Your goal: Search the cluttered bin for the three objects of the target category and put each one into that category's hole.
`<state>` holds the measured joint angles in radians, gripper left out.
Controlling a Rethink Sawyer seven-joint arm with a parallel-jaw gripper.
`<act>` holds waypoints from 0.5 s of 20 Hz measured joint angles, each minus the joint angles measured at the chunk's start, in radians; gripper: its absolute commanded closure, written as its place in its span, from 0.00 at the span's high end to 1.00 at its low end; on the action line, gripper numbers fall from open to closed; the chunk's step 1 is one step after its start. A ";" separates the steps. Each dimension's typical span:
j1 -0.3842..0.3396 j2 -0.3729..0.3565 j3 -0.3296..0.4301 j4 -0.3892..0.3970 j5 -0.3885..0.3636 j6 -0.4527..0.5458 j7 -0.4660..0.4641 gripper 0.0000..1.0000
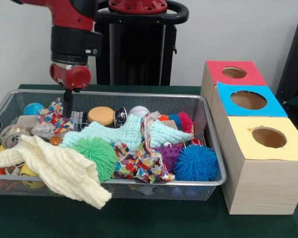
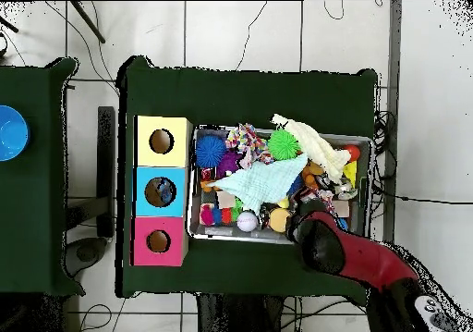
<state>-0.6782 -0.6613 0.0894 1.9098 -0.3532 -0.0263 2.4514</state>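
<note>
Broadly, we see one dark green cloth-covered table [image 1: 139, 223] carrying one silver wire-mesh bin [image 1: 208, 134] on the left and, just to its right, a row of three pale wooden boxes, each with one round hole in a coloured top: the yellow-topped box [image 1: 268, 141] nearest, the blue-topped box [image 1: 248, 100] in the middle, the red-topped box [image 1: 234, 73] farthest.

We count one red and black arm [image 1: 72, 29] coming down over the bin's far left corner. Its black gripper [image 1: 68, 105] reaches down among the clutter there, beside a multicoloured patterned cloth scrap [image 1: 52, 116]; whether its fingers are spread or pressed together we cannot tell.

Inside the bin we count one cream ribbed knit cloth [image 1: 59, 168] draped over the near left rim, one mint green fleece cloth [image 1: 124, 133] across the middle, and one second multicoloured patterned cloth [image 1: 139, 163] near the front. Spiky rubber balls number three: one green [image 1: 97, 153], one blue [image 1: 196, 162], one purple [image 1: 170, 153]. Smaller still: one white baseball [image 1: 138, 111] at the far wall, one tan round disc [image 1: 101, 115] beside it, and one blue globe ball [image 1: 33, 108] in the far left corner.
</note>
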 measured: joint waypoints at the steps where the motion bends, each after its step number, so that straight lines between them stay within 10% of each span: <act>1: -0.004 -0.040 0.012 -0.005 -0.001 0.061 0.000 0.00; 10: -0.001 -0.155 0.040 -0.039 -0.002 0.166 0.000 0.00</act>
<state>-0.6789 -0.8167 0.1298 1.8710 -0.3549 0.1397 2.4514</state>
